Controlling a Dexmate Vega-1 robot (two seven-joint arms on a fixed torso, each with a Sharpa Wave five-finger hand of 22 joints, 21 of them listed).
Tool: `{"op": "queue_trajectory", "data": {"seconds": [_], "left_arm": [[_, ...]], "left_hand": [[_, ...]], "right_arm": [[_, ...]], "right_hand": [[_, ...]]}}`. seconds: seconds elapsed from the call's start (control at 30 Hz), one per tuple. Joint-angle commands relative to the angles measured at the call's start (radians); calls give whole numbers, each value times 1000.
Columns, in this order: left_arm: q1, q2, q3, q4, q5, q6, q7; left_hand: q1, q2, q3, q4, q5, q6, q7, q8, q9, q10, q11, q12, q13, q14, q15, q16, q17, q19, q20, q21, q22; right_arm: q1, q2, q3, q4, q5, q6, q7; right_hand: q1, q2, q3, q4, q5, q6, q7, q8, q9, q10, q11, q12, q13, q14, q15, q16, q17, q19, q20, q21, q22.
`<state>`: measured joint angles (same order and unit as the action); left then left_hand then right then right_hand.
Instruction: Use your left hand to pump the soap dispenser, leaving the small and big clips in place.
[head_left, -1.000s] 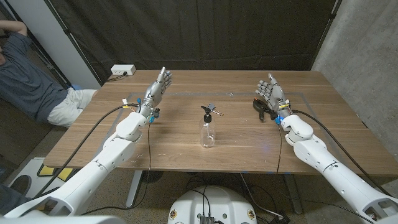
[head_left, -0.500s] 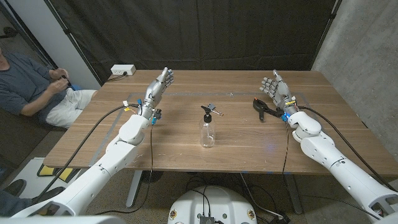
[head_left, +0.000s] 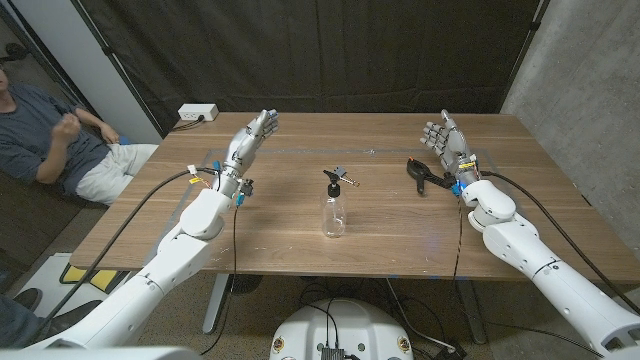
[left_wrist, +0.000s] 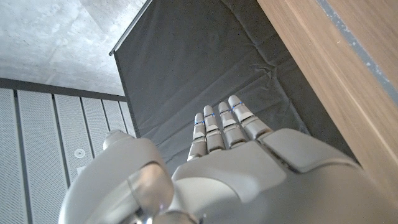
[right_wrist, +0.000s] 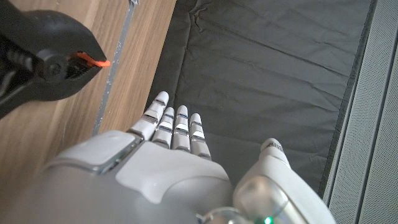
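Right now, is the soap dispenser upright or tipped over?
Upright: the soap dispenser stands on its base mid-table, black pump on top, untouched by either hand.

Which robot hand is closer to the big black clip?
The right hand. It stands open just beside the big black clip, on the clip's right. The left hand is open too, far off across the table, beyond the soap dispenser.

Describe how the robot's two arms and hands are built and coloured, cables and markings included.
Both arms are glossy white, rounded shells with black cables running along them. The left hand and right hand are silver-grey metal with segmented fingers carrying thin blue bands. Small coloured tags and connectors sit at each wrist. A green light glows near the right hand's base in the right wrist view.
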<state>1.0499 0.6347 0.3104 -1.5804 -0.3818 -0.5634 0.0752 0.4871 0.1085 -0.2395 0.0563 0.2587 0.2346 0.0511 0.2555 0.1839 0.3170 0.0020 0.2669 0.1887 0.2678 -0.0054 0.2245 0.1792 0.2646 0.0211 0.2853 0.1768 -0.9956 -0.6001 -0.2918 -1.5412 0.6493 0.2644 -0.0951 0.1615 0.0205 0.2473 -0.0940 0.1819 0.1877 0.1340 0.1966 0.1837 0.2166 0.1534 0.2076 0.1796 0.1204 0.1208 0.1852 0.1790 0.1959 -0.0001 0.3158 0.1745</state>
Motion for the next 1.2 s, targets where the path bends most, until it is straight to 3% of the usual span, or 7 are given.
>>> {"op": "queue_trajectory", "data": {"seconds": [0.03, 0.43, 0.77, 1.2], "left_arm": [[22, -15, -39, 63, 93, -170, 23], [51, 2, -48, 54, 130, -272, -29], [111, 15, -111, -6, 323, -286, 40], [174, 56, -197, -97, 524, -298, 59]], "left_hand": [[20, 6, 0, -8, -6, 56, 2, 11, 4, 53, -5, 7, 2, 56, -9, 10, 3, 57, 15, 15, 2], [35, 21, 7, -10, -7, 92, -6, 14, 4, 90, -20, 7, 2, 88, -17, 9, 3, 79, 16, 14, 3], [45, 34, 15, -12, -7, 95, -8, 10, 4, 93, -21, 3, 2, 91, -20, 6, 3, 82, 17, 11, 3], [82, 52, 36, -25, -7, 118, -20, 9, 4, 107, -45, -4, 2, 100, -33, -2, 2, 86, 14, 3, 3]], "right_arm": [[-67, 17, -14, -93, -50, -14, -107], [-138, 0, 2, -196, -85, -41, -183], [-162, 10, -3, -224, -108, -38, -206], [-174, 14, -16, -259, -129, -61, -223]], "right_hand": [[1, 10, 7, 0, 3, 7, 7, 3, 5, 7, 2, 5, 5, 2, 5, 0, 3, 10, 3, 0, 5], [3, 12, 8, -1, 2, 10, 7, 3, 5, 4, 2, 4, 5, 1, 7, -1, 3, 11, 4, -4, 6], [4, 13, 8, -2, 2, 11, 7, 3, 5, 5, 2, 4, 5, -1, 7, -2, 3, 11, 5, -7, 6], [4, 13, 8, -3, 1, 13, 6, 3, 5, 4, 2, 3, 5, -1, 8, -2, 3, 11, 5, -11, 6]]}}
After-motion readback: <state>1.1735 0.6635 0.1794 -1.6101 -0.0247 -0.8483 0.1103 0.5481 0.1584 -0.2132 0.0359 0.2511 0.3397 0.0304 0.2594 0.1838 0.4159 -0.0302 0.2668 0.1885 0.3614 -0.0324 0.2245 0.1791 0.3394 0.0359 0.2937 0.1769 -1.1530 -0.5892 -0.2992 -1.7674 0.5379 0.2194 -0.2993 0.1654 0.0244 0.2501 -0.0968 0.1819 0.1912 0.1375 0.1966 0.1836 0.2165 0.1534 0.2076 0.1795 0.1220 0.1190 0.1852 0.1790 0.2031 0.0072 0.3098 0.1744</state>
